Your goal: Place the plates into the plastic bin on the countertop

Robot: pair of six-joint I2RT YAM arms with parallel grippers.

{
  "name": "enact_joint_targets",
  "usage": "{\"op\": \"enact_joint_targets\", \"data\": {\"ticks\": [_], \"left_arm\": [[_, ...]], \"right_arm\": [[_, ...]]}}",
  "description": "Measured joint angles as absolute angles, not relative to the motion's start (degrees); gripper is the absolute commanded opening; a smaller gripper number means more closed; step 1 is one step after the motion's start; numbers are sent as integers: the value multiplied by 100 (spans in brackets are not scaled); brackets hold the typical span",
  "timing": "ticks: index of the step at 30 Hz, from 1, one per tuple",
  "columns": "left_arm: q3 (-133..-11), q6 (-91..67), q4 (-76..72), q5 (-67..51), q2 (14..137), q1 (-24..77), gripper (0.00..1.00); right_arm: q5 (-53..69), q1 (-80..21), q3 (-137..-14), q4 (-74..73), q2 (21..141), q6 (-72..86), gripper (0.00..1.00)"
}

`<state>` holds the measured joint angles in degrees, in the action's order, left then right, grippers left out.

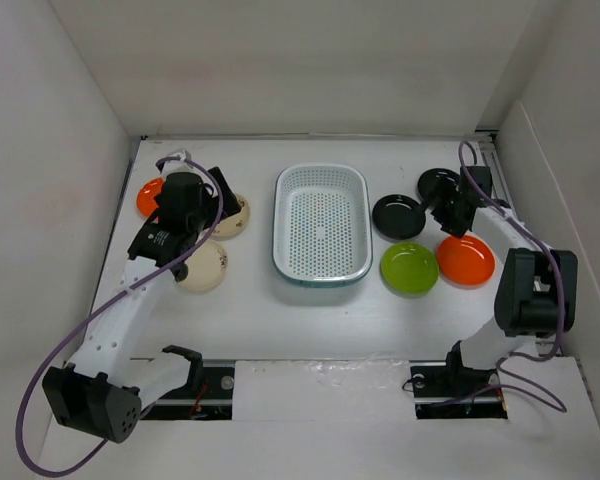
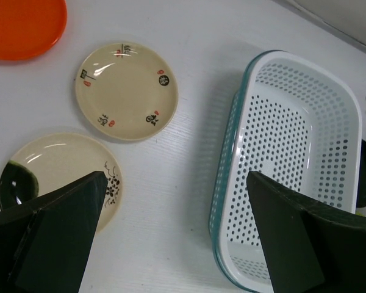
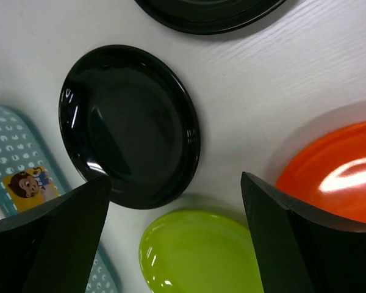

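The white, blue-rimmed plastic bin (image 1: 280, 230) stands empty mid-countertop (image 1: 310, 320). Left of it lie an orange plate (image 1: 148, 197) and two cream plates (image 1: 233, 217) (image 1: 201, 268). Right of it lie two black plates (image 1: 398, 216) (image 1: 436, 183), a lime green plate (image 1: 409, 268) and an orange plate (image 1: 466, 259). My left gripper (image 2: 175, 183) is open and empty above the cream plates (image 2: 126, 90) (image 2: 55, 171), beside the bin (image 2: 232, 183). My right gripper (image 3: 175, 180) is open and empty above a black plate (image 3: 131, 125), the green plate (image 3: 201, 253) and the orange plate (image 3: 335, 171).
White walls enclose the countertop on three sides. A purple cable loops from each arm. The left arm (image 1: 130, 300) reaches over the left plates and the right arm (image 1: 530, 290) stands at the right edge. The bin's corner with a sticker (image 3: 24, 183) shows in the right wrist view.
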<state>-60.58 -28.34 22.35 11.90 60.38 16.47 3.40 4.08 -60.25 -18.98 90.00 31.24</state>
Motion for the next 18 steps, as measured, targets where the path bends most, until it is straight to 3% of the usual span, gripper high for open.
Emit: {"op": "enact_joint_targets", "data": {"ticks": [4,15,18], "left_arm": [[-6058,-2794,2237,1004,6088,1647,100],[-6058,-2757,2228,899,6047,1647,100],[-6062,-2749,2244,923,6047,1647,100]], "right_arm": [[845,419,-6189,-1695,9640,3044,82],[1155,447,-6313,-1404,10379,3094,66],[1046,462,-6412,-1415,10471,3144,51]]}}
